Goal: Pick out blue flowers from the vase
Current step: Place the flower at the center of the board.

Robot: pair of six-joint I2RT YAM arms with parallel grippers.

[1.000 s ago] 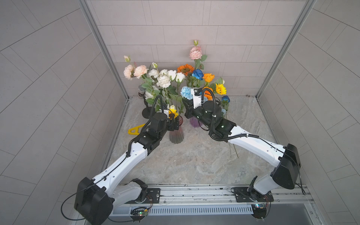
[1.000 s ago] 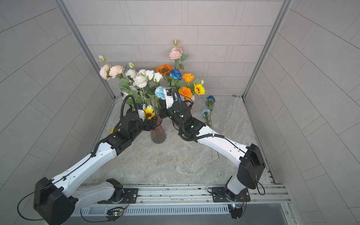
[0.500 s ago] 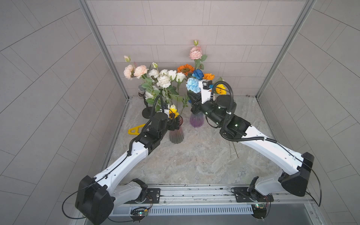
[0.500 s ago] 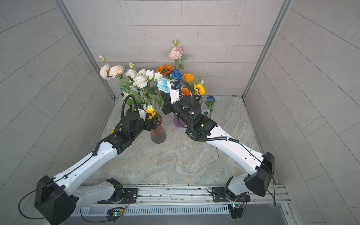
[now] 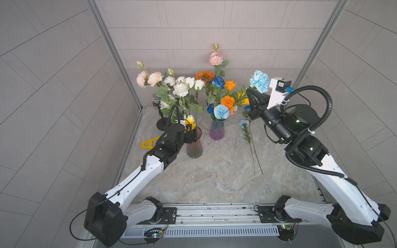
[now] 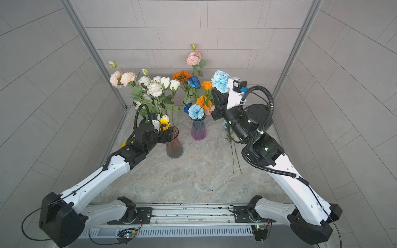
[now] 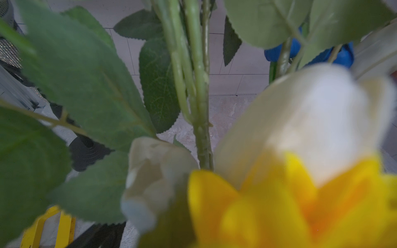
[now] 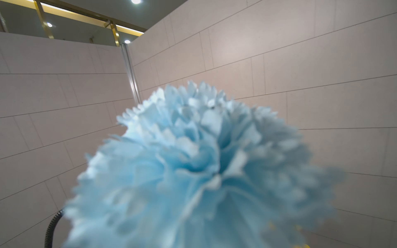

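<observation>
Jaws: right (image 5: 254,95) pinching one pale-blue carnation (image 5: 260,81), left (image 5: 191,135) spread; two vases (image 5: 217,130).

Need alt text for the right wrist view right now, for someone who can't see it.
A frilly pale-blue carnation, blurred and very close, fills the lower middle of the right wrist view. Behind it are grey tiled walls meeting at a metal corner post, with ceiling lights above.
</observation>
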